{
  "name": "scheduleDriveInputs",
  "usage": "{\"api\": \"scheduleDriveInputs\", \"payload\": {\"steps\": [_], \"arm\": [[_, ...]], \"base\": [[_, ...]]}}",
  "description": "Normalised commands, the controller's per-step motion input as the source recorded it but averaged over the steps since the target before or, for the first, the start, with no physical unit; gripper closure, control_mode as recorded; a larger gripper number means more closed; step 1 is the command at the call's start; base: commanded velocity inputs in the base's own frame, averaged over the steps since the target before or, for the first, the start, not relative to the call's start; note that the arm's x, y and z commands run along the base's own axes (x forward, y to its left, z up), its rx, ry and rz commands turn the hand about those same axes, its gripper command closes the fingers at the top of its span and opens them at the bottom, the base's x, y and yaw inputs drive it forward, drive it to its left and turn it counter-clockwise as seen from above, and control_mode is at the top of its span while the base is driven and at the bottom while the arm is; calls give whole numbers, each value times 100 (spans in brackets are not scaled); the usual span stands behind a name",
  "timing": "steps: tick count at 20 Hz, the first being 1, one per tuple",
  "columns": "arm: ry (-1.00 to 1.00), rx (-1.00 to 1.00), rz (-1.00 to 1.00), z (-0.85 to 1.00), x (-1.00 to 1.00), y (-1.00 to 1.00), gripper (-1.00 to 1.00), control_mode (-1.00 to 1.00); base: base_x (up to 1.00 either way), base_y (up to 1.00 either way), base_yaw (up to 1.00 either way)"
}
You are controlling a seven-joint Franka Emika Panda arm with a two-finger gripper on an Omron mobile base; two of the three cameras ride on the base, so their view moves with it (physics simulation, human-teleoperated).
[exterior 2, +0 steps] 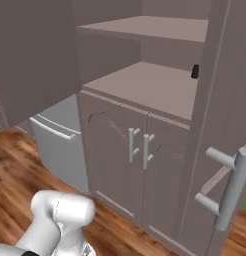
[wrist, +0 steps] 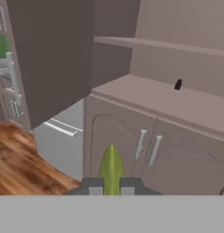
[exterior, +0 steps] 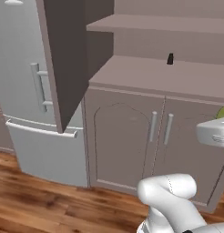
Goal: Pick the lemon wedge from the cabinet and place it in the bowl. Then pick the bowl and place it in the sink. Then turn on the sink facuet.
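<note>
The robot's gripper (wrist: pixel 111 185) is holding the lemon wedge (wrist: pixel 111 166) in front of the open cabinet (exterior: pixel 145 75), its two dark fingers (wrist: pixel 93 186) closed nearly together on the base of the yellow-green sliver, which is standing up between them in the hand view with its point toward the cabinet doors. In the left base view, a small tip of the wedge (exterior: pixel 222 112) is peeking out at the right edge, just above the white body of the hand. Behind it, the taupe-brown cabinet is showing two flat shelves, and a small black bottle (exterior: pixel 170 58) is standing alone toward the back of the lower shelf, well apart from the wedge. Below that shelf, a pair of panelled doors is sitting shut, their vertical silver bar handles (exterior: pixel 160 127) side by side at the middle. One tall upper door is swinging wide on the left, partly covering a grey refrigerator (exterior: pixel 29 91) beside the cabinet; in the right base view another door is standing open close to the camera, its own silver bar handle (exterior 2: pixel 229 188) large in the foreground. The white arm (exterior: pixel 170 200) is bending up from the bottom of both base views, above a wooden plank floor (exterior: pixel 41 205).
</note>
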Motion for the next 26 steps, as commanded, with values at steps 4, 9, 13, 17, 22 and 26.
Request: {"api": "scheduleDriveInputs", "payload": {"steps": [4, 9, 13, 17, 22, 26], "arm": [[0, 0, 0, 0, 0, 0, 100, 100], [0, 0, 0, 0, 0, 0, 100, 100], [0, 0, 0, 0, 0, 0, 100, 100], [0, 0, 0, 0, 0, 0, 100, 100], [0, 0, 0, 0, 0, 0, 100, 100], [0, 0, 0, 0, 0, 0, 100, 100]], "base": [[-21, 0, 34], [-28, 0, 34], [-51, 0, 35], [-41, 0, 35], [-43, 0, 34], [-43, 0, 34]]}}
